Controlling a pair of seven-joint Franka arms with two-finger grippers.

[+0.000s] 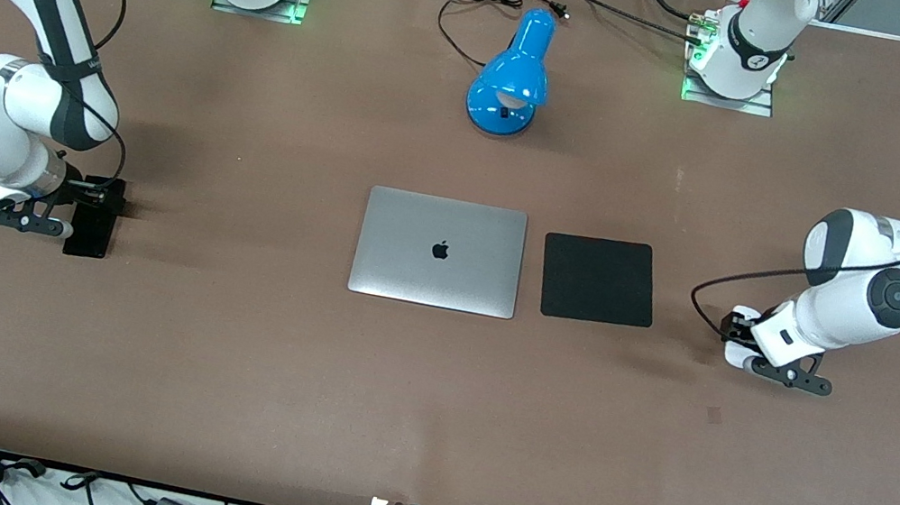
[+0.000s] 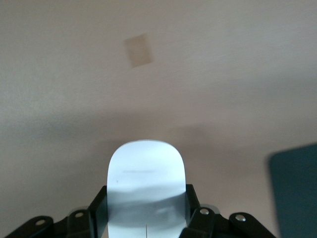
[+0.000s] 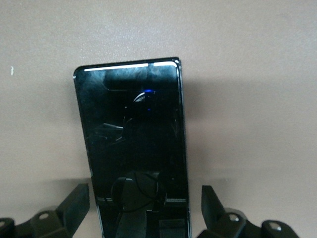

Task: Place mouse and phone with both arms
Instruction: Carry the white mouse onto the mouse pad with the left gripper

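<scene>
White mouse (image 2: 146, 183) is sitting pinched in the left hand (image 2: 146, 218), rear end hidden. Black phone (image 3: 133, 148) is running lengthwise between the right hand's (image 3: 146, 208) spread fingers (image 3: 74, 203), bottom cut off.

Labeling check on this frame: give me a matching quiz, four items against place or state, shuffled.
Items:
1. mouse
2. phone
3. mouse pad
4. lamp

Descriptions:
A. blue, farther from the front camera than the laptop
B. between the open fingers of the right gripper
C. black square beside the laptop, toward the left arm's end
D. white, gripped by the left gripper

Pairs: 1-D, 2-B, 3-C, 4-A
</scene>
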